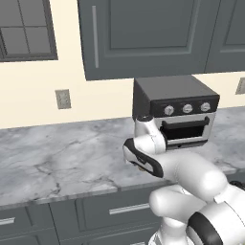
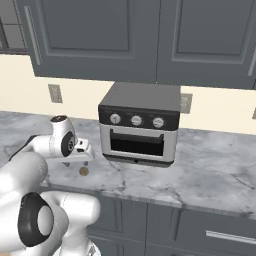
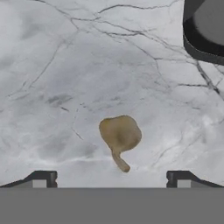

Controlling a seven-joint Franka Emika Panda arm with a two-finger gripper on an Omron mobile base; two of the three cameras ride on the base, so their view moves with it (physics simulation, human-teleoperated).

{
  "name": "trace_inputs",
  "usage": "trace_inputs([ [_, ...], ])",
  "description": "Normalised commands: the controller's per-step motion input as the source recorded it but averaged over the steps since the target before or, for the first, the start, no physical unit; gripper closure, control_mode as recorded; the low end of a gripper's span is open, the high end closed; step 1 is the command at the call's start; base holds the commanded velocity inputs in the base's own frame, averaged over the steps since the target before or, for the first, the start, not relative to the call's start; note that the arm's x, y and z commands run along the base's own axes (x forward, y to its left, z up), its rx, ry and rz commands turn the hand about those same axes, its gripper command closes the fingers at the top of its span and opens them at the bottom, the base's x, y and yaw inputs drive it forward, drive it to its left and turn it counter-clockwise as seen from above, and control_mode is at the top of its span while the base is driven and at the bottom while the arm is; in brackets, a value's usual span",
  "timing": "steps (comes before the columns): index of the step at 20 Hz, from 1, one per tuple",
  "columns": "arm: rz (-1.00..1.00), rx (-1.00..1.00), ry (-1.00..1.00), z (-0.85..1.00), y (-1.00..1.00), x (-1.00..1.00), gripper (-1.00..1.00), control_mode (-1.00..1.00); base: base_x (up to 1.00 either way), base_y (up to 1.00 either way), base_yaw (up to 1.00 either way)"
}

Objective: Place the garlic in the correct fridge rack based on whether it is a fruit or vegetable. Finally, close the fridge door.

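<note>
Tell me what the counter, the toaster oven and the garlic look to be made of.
Counter: polished marble or a marble-look slab, going by the grey-white surface with dark veins.
Toaster oven: probably painted metal, a matte dark shell with a lighter silver front and knobs; the dark door could be glass.
Garlic: organic, dull tan-brown skin, lumpy with a short stem, lying below the open gripper.

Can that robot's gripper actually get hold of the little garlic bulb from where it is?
Probably yes. The gripper hangs over the garlic with its jaws wide open, and bare counter surrounds the bulb.
</note>
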Motion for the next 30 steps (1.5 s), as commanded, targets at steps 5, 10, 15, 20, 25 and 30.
trace_inputs([
  [5,0.00,0.00,0.01,-0.47,-0.02,0.05,-1.00,-1.00,0.00,0.00,0.00],
  [10,0.00,0.00,0.00,-0.34,-0.02,0.13,-1.00,-1.00,0.00,0.00,0.00],
  [15,0.00,0.00,0.00,-0.08,-0.15,0.18,-1.00,-1.00,0.00,0.00,0.00],
  [20,0.00,0.00,0.00,-0.11,-0.06,0.10,-1.00,-1.00,0.00,0.00,0.00],
  [25,0.00,0.00,0.00,-0.27,0.00,-0.12,-1.00,-1.00,0.00,0.00,0.00],
  [30,0.00,0.00,0.00,-0.25,0.00,0.00,1.00,-1.00,0.00,0.00,0.00],
])
